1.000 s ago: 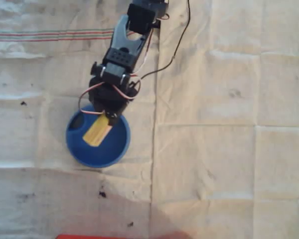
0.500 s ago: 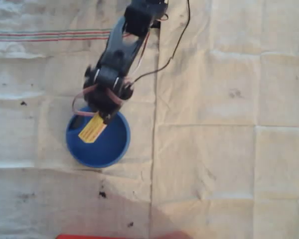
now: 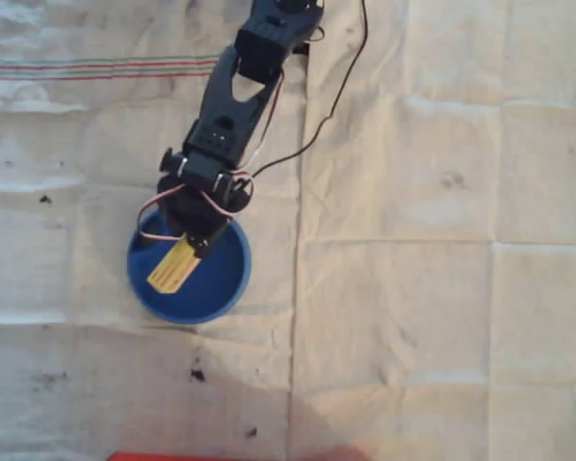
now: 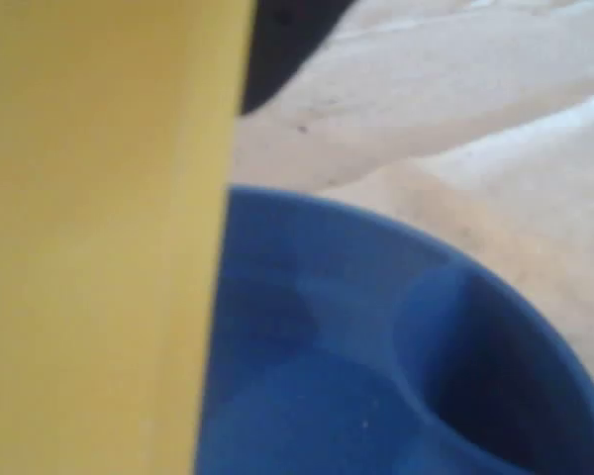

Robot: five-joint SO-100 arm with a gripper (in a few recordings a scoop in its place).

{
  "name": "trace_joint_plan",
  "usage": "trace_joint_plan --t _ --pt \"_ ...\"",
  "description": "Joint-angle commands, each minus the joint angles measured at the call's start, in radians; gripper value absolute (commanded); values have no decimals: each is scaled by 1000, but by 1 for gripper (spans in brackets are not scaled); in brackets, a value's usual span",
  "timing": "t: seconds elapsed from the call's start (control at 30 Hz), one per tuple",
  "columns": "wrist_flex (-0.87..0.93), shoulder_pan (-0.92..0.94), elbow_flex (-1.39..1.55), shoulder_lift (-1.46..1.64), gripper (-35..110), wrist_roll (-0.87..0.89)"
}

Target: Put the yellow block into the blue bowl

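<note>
Item: yellow block (image 3: pixel 171 268), clamped at its upper end by your end effector (image 3: pixel 194 242), hanging over the blue bowl (image 3: pixel 227 288). You hold it inside the rim so that it should drop in.

No text, label, brand, number or sign can be read in either view, whether on the arm, the bowl, the block or the cloth.
</note>
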Motion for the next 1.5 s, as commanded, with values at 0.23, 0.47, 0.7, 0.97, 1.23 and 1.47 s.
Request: trace_joint_plan --t 0.23,0.47,0.7,0.97,1.23,1.47 --pt "-15 9 -74 61 15 0" --pt "-2 -2 -74 149 14 3" --pt "0 -6 -66 250 1 12" --pt "132 -75 -74 448 0 114" --pt "212 -239 -57 669 0 396" --pt "215 -391 0 801 0 546"
